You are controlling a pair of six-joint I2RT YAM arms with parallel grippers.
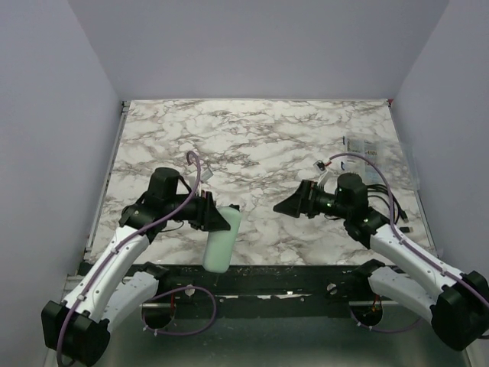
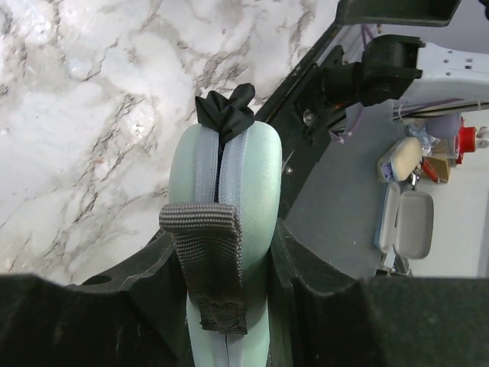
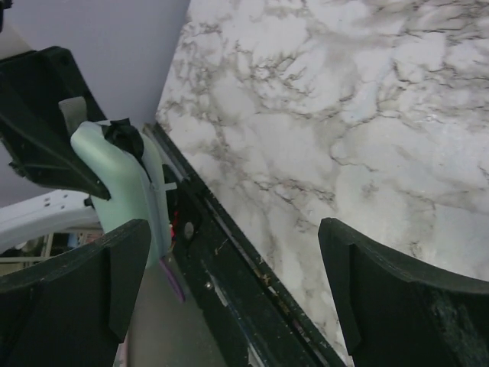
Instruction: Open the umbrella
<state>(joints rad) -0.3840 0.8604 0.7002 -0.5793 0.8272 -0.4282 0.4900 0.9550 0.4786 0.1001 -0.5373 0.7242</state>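
Fabric of the umbrella (image 2: 225,113) pokes from the mint case (image 1: 221,246) over the near edge of the table (image 1: 260,138). The left gripper (image 1: 221,220) clamps that case, apparently offering it to the right gripper (image 1: 284,205), agape and empty.

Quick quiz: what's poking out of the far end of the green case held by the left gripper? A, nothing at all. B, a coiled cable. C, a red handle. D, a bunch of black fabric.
D: in the left wrist view, black fabric bulges out where the zipper gapes at the end of the green case, which the left gripper clamps from both sides.
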